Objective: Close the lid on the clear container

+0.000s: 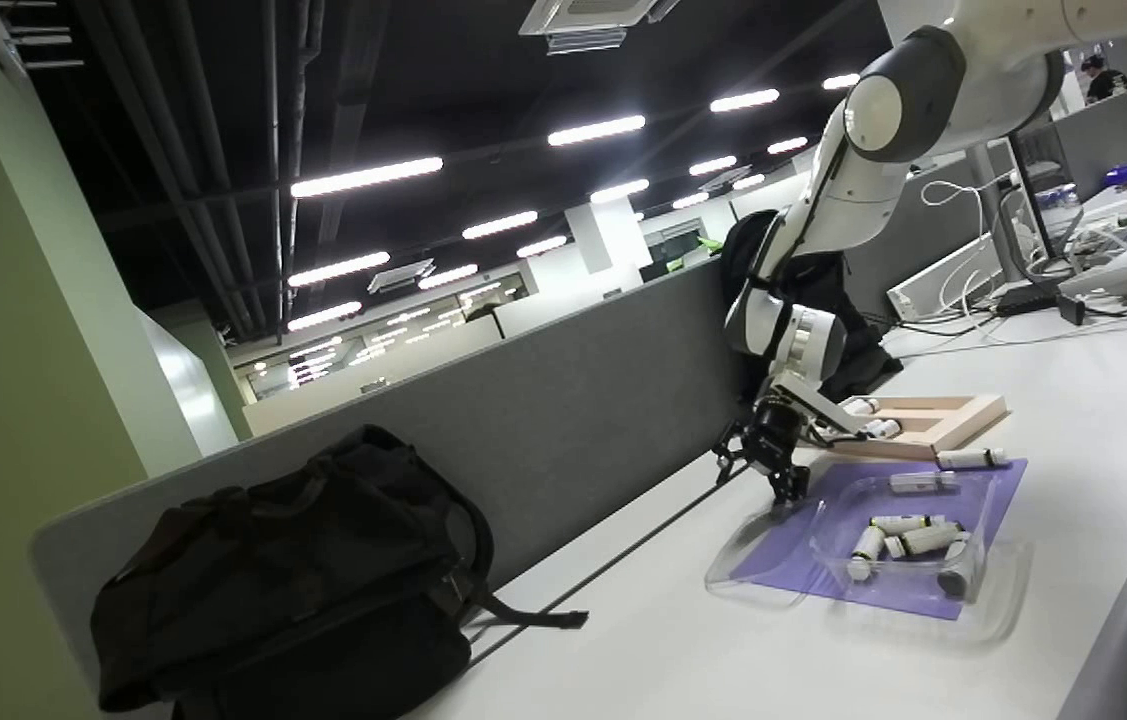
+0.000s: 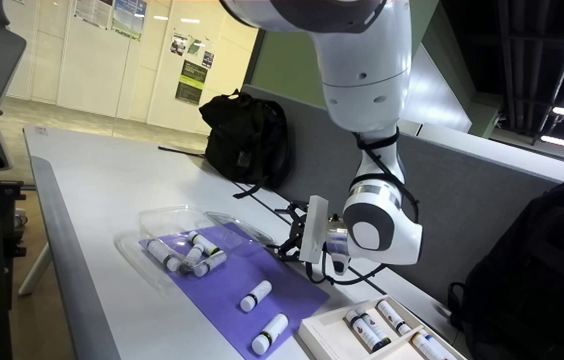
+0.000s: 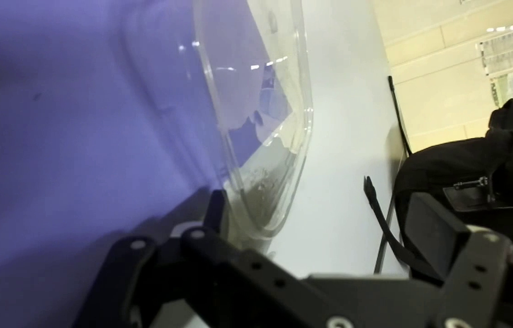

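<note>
1. Status: not closed. Clear container point(image 2: 166, 222) sits on the white table point(image 2: 96, 200), partly over the purple sheet point(image 2: 292, 290). 4 white vials point(image 2: 203, 243) visible inside.
2. Lid point(image 3: 263, 146) lies out to the container's side, not over it. Looks tilted; exact angle and hinge unreadable, clear plastic.
3. Gripper point(image 3: 326, 223): fingers point(image 3: 434, 234) spread wide, pinching nothing. In the wrist view 1 finger is at the lid's near end; touching or just beside, can't tell.
4. My read: gripper placed at the lid, closing itself not done yet. Left: swing lid up, bring it over the container, seat it all round.
5. Around: 2 loose vials point(image 2: 255, 296) on the sheet, outside the container. Wooden tray point(image 2: 319, 335) with more vials point(image 2: 362, 330) near them. Black backpack point(image 1: 293, 580) well apart from the container.
6. In the way: grey divider point(image 1: 583, 400) near the gripper, room probably tight on that side. Vials inside look low, should pass under the lid, height vs rim unconfirmed. Thin lid edge could slip off the finger.
</note>
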Controlling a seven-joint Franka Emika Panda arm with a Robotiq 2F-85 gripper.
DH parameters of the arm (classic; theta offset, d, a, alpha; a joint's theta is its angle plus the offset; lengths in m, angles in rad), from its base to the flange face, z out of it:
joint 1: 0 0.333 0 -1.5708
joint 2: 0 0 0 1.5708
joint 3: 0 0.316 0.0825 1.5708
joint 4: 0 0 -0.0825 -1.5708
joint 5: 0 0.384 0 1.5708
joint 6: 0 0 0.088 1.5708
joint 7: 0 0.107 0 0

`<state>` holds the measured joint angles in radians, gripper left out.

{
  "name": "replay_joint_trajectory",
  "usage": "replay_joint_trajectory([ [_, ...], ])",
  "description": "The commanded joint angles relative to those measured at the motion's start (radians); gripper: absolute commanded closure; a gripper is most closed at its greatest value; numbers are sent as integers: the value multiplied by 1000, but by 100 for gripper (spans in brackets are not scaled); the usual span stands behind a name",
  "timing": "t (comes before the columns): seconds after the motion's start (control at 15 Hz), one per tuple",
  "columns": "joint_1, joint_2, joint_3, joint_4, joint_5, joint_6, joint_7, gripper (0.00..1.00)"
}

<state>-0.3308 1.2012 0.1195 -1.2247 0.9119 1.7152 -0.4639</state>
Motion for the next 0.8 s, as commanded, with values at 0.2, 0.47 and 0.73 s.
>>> replay_joint_trajectory([
  [0.2,-36,90,17,101,109,-155,85,0],
  [0.47,-53,141,16,145,196,-274,114,0],
  [0.73,-56,173,8,190,251,-402,156,0],
])
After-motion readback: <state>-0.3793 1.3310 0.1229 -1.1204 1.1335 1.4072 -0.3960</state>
